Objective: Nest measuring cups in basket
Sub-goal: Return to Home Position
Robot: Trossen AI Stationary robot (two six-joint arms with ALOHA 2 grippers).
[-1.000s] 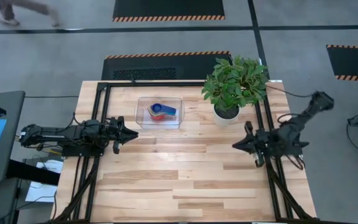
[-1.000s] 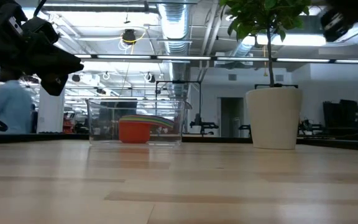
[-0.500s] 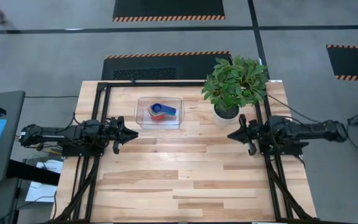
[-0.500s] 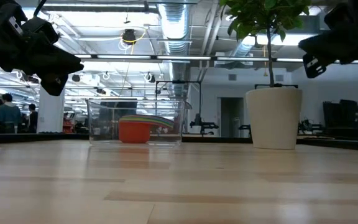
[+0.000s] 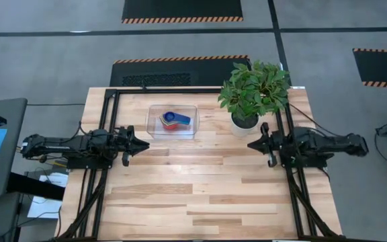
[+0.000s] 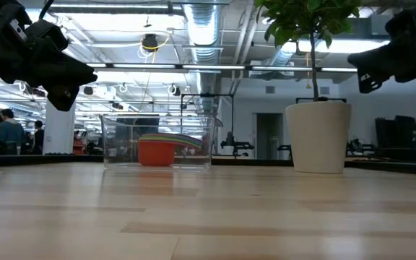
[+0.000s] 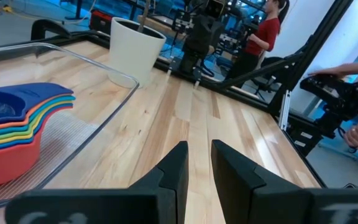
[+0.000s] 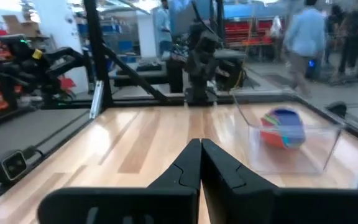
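- The measuring cups point(image 7: 14, 127) run off the left wrist picture's side edge, so their bowls are only partly in shot.
- From above, just the top blue one and a bit of red show. The colours between are too small to tell.
- The basket point(image 7: 118, 77) is cropped there too, its near end out of frame.
- In the right wrist view, the stack is a blur behind the clear wall, and the people point(image 8: 303, 37) beyond the desk are smeared.
- In the low view, the left gripper point(image 6: 78, 76) is cut off at the corner and the right gripper point(image 6: 363, 72) at the side. The jaws are unreadable there.
- The plant point(image 6: 309, 22) loses its crown at the top edge.
- A person point(image 7: 263, 34) in red has the head cropped.
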